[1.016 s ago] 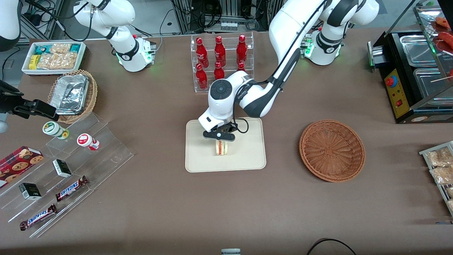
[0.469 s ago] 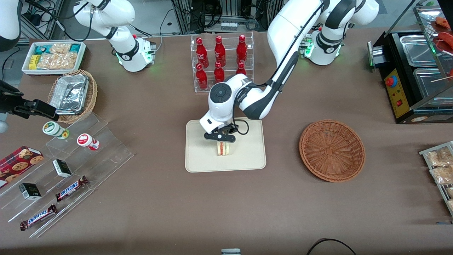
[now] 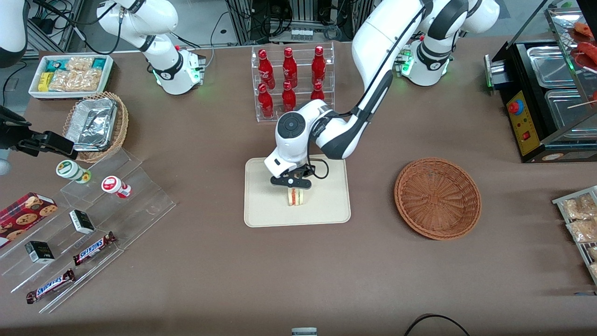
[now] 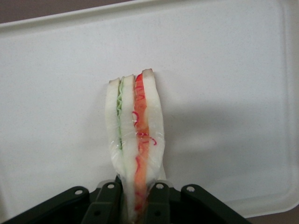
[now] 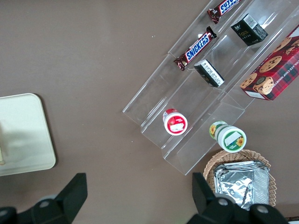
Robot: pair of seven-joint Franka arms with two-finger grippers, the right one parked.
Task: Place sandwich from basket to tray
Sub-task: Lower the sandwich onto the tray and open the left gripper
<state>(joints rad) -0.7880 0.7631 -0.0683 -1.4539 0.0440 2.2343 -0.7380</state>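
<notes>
We see the gripper (image 3: 292, 183) poised over the middle of the tray (image 3: 261, 212), its two black fingers (image 4: 110, 198) closed narrowly against the flat faces of the sandwich (image 3: 295, 196), which they clasp at one end. From the wrist camera the sandwich (image 4: 134, 140) runs straight out from between the fingers, standing on edge, its cut side turned toward that camera, so that we read three pale bread layers with a green strip and a red-orange strip between them under clear wrap; the cream surface of the tray (image 4: 224, 93) spreads out all round it, with a soft shadow beside the wedge. We cannot tell whether the lower edge of the sandwich is touching the tray or hanging just above it. In the front view the sandwich shows directly below the gripper and slightly nearer the camera than it, well inside the tray's raised rim. The basket (image 3: 437, 198) lies well apart from the gripper, toward the working arm's end of the table, with nothing in it. Farther from the camera than the gripper, near the arm's white wrist, stands a clear rack of red bottles (image 3: 290, 79).
</notes>
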